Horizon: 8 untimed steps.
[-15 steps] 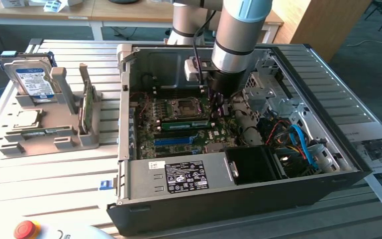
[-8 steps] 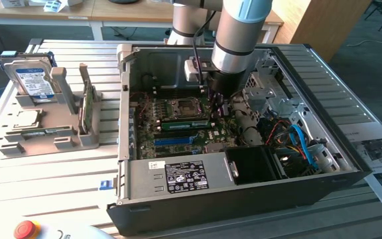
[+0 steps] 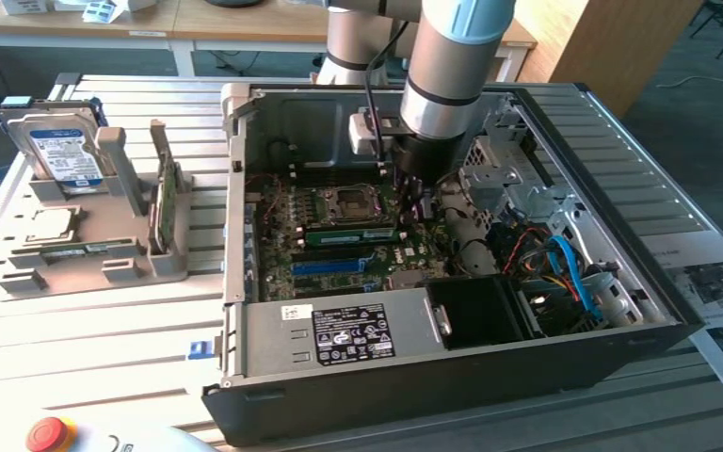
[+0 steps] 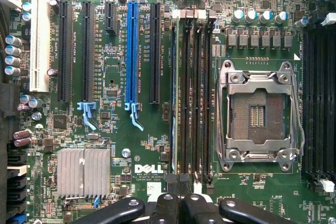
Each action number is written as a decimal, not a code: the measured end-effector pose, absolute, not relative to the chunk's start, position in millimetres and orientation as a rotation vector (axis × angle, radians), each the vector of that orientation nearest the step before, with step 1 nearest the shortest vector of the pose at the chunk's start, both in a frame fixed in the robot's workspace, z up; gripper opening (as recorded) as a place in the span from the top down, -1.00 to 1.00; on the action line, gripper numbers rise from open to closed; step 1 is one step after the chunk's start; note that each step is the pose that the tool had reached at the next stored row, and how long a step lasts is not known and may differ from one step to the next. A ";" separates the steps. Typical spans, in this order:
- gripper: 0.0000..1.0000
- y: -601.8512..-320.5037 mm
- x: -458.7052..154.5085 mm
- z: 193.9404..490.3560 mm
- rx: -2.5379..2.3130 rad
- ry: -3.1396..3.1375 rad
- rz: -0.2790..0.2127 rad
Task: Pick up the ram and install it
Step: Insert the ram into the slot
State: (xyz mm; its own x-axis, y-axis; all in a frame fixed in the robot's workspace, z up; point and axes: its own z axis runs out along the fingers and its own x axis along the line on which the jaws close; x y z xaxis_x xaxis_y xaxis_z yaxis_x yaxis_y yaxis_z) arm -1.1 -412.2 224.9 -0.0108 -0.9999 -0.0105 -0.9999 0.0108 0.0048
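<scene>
The arm's end effector (image 3: 414, 188) hangs inside the open black desktop computer case (image 3: 462, 377), low over the green motherboard (image 3: 336, 254) beside the empty silver CPU socket (image 3: 343, 202). Its fingers are closed all the way. In the wrist view the dark fingertips (image 4: 178, 203) meet right at the end of the bank of black memory slots (image 4: 191, 98), where a thin edge-on strip lies along the slot nearest the blue expansion slot (image 4: 132, 56); whether the fingers are pinching that strip or only touching it cannot be told.

The thin green ram stick (image 3: 349, 234) shows in the exterior view as a narrow green board standing in the slots just in front of the CPU socket, stretching out to the left of the end effector.

On the slatted metal tabletop (image 3: 98, 330), at the exterior view's left, a grey parts holder (image 3: 110, 259) carries a boxy silver hard drive with a blue-white label (image 3: 60, 151) (standing upright) and a square silvery CPU chip (image 3: 50, 224).
</scene>
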 end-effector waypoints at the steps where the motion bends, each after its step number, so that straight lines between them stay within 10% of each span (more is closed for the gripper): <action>1: 0.79 -412.2 -1.1 224.8 -2.206 2.231 0.017; 8: 0.79 -412.2 -1.1 223.9 -2.207 2.231 0.017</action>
State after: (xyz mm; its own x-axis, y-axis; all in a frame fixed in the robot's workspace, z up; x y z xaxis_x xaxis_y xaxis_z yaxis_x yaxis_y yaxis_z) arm -1.1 -412.2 223.9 -0.0108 -0.9999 -0.0105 -0.9999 0.0108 0.0048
